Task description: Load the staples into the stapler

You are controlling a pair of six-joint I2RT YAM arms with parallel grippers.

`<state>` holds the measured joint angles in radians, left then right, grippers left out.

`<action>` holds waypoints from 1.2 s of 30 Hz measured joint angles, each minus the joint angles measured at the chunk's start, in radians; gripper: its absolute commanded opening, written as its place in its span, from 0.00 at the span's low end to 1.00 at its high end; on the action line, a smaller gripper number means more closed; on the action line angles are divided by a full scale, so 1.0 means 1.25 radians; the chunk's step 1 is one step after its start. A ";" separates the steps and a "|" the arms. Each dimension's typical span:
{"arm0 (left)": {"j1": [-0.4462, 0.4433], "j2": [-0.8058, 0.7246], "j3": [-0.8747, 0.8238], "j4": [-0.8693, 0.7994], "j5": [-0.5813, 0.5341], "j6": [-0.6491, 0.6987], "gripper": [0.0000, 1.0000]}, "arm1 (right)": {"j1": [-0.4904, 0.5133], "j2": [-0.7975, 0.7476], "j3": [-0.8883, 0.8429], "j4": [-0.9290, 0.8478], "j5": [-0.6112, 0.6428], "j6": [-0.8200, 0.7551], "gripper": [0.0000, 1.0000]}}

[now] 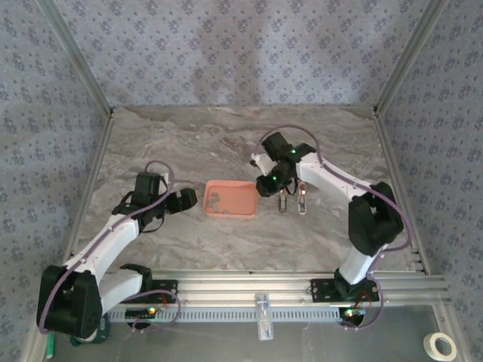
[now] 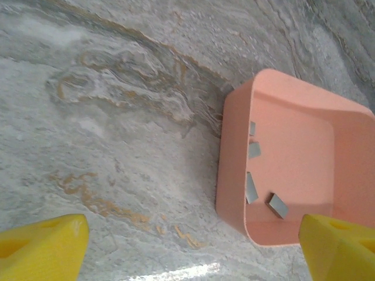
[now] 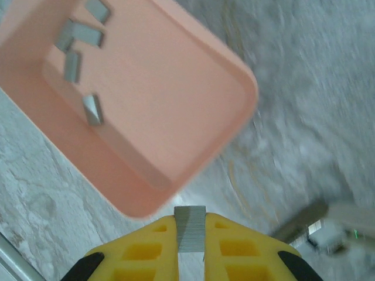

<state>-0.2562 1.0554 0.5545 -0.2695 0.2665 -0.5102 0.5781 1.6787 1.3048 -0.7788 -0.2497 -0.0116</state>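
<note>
Nearest us, the left gripper (image 2: 187, 260) hangs released; its yellow fingertips (image 2: 41, 249) stand wide apart with nothing between them, over the bare marble table (image 2: 117, 146); the top view puts it just beside the left wall of the tray (image 2: 229, 175), not touching; inside the salmon tray we count five loose staples (image 2: 252, 188), short grey strips lying flat and bunched toward the wall nearest that gripper; they lie at mixed angles; the right gripper (image 3: 191, 225) is clenched on a single staple strip (image 3: 191, 231), pinched between its yellow pads (image 3: 146, 252); the strip's long axis runs along the fingers, free end poking past the tips and pointing at a corner of the tray; in the wrist view that end lines up with the corner's rim, and we cannot tell the gap between them; the stapler (image 1: 302, 199) lies on the table right of the tray and apart from it, near the right gripper; in the top view we see two slim pieces side by side, both with long axis running near-to-far, pink-and-white on the right, a darker one on the left; too small for us to tell how they join; the right wrist view has it blurred at lower right, a grey metal bar beside a white body.
</note>
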 measured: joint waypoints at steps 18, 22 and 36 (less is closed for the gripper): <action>-0.133 0.119 -0.003 0.213 0.033 0.059 0.92 | -0.005 -0.212 -0.283 0.030 0.090 0.294 0.12; -0.153 0.153 -0.012 0.280 0.044 0.103 0.92 | -0.005 -0.226 -0.299 0.031 0.114 0.358 0.11; -0.300 0.156 -0.071 0.550 0.090 0.384 0.74 | -0.070 -0.381 -0.418 0.260 -0.073 0.335 0.13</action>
<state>-0.6315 1.2507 0.4656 0.4179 0.3794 -0.0307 0.4908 1.2026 0.7826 -0.4541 -0.3412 0.4076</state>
